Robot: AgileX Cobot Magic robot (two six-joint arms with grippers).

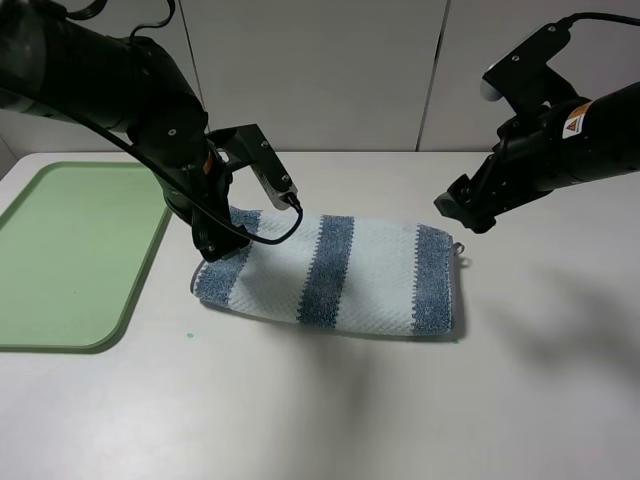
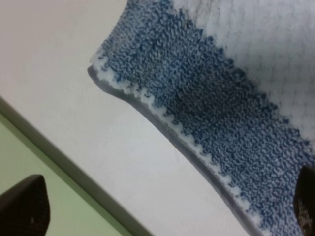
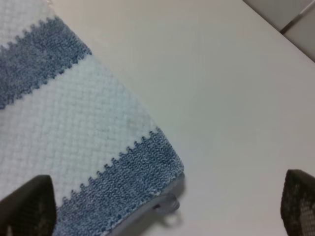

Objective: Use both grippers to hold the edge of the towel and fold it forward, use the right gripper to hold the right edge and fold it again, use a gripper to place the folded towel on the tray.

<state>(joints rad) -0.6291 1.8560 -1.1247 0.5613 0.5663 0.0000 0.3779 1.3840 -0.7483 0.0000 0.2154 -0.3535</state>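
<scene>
The towel (image 1: 335, 270) lies folded on the white table, a long strip of white and blue-grey stripes with a small loop tag (image 1: 461, 247) at its right end. My left gripper (image 1: 222, 245) hangs low over the towel's left end and is open. In the left wrist view its fingertips (image 2: 27, 209) stand wide apart, with the blue end stripe (image 2: 206, 103) and its grey trim between them, nothing gripped. My right gripper (image 1: 465, 210) hovers open just beyond the towel's far right corner. The right wrist view shows the towel (image 3: 74, 137) and loop tag (image 3: 170, 204) between its spread fingers (image 3: 29, 206).
The light-green tray (image 1: 60, 250) lies flat at the left edge of the table, a short way from the towel's left end; its rim (image 2: 59, 162) shows in the left wrist view. White wall panels stand behind the table.
</scene>
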